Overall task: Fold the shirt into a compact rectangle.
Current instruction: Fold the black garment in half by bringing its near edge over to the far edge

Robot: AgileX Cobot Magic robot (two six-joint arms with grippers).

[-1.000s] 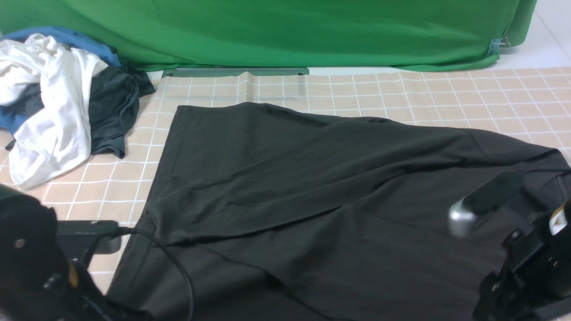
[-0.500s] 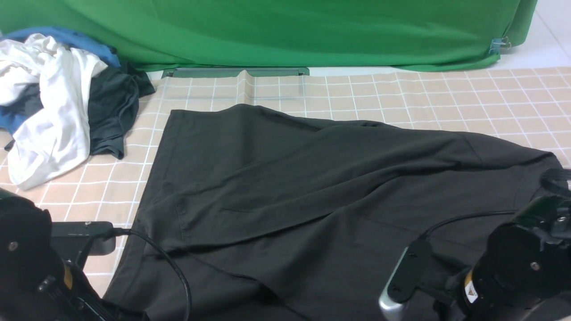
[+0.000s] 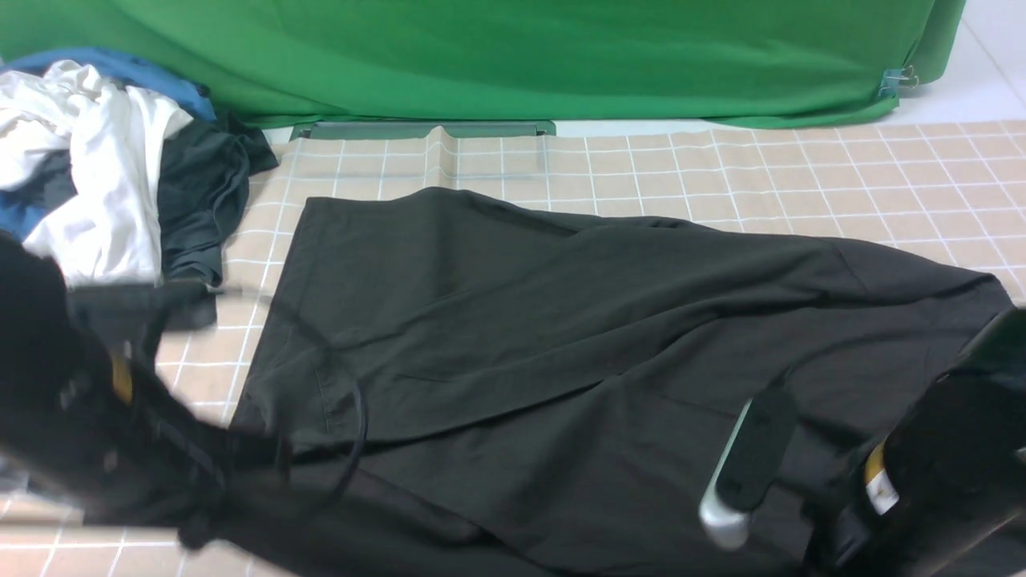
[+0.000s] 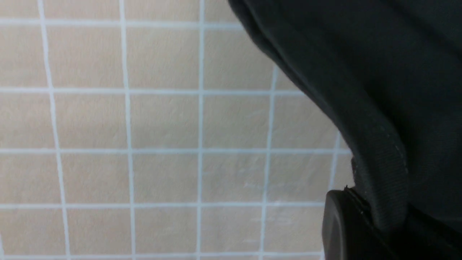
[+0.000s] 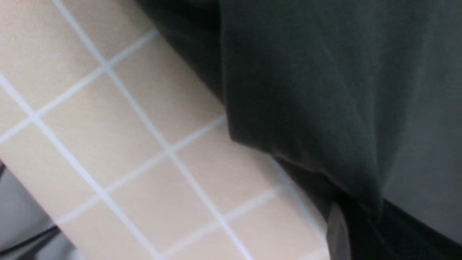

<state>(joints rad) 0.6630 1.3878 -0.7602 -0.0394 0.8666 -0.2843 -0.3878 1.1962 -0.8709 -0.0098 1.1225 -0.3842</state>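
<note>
Loosely spread, the black shirt (image 3: 561, 336) covers the middle and right of the checked worktop (image 3: 721, 176), reaching its near edge. The left end effector (image 4: 375, 231) is clamped on the shirt's stitched edge towards the near-left corner. The right end effector (image 5: 355, 231) is closed on gathered fabric towards the near-right corner. A clothes heap (image 3: 104, 184) sits at the far-left corner.
</note>
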